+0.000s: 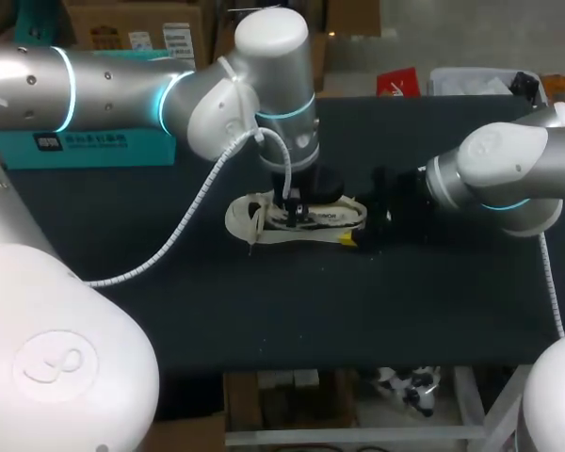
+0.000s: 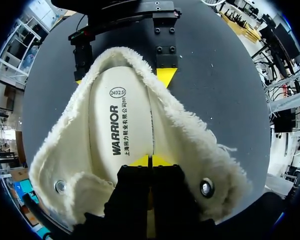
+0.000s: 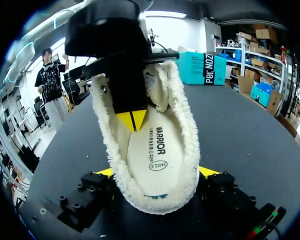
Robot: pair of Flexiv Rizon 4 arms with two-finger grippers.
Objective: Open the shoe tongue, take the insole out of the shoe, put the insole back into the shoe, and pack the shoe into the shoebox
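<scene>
The left gripper (image 2: 150,161) has its yellow tips pressed together, down inside the shoe (image 1: 306,218) and touching the insole (image 2: 117,125). The right gripper (image 3: 159,172) stands wide, clamped on the fleecy heel from both sides. In the head view the shoe lies mid-frame on the black table (image 1: 264,311), with a teal shoebox (image 1: 85,141) at upper left.

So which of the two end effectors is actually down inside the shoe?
The left end effector: its yellow tips sit together on the insole. The right end effector only grips the shoe at its heel from outside.
</scene>
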